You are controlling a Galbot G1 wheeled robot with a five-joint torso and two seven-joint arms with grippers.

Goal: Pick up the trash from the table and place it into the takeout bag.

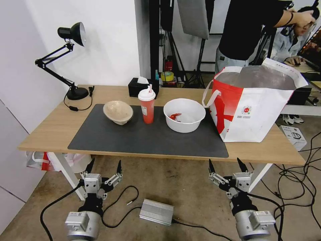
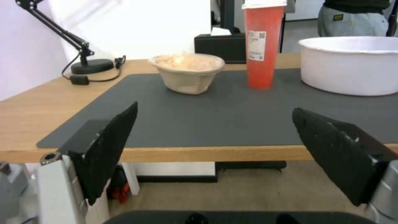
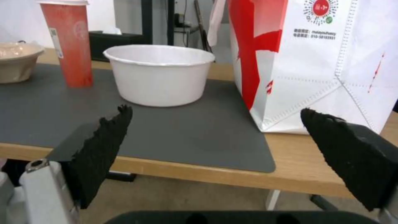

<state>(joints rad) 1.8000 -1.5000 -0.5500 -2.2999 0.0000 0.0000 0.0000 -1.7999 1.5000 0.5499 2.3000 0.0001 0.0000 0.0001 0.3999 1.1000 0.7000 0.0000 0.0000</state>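
Three pieces of trash stand in a row on the dark mat of the table: a beige pulp bowl, a red cup with a white lid and a white bowl holding red scraps. The wrist views show them too: beige bowl, red cup, white bowl. The takeout bag stands open at the table's right end, foil lining showing. My left gripper and right gripper hang open in front of and above the table's front edge, both empty.
A black desk lamp and its cable sit at the back left, a black tissue box behind the cup. A silver box and cables lie on the floor between my arms. A red-white plastic bag hangs under the table's left end.
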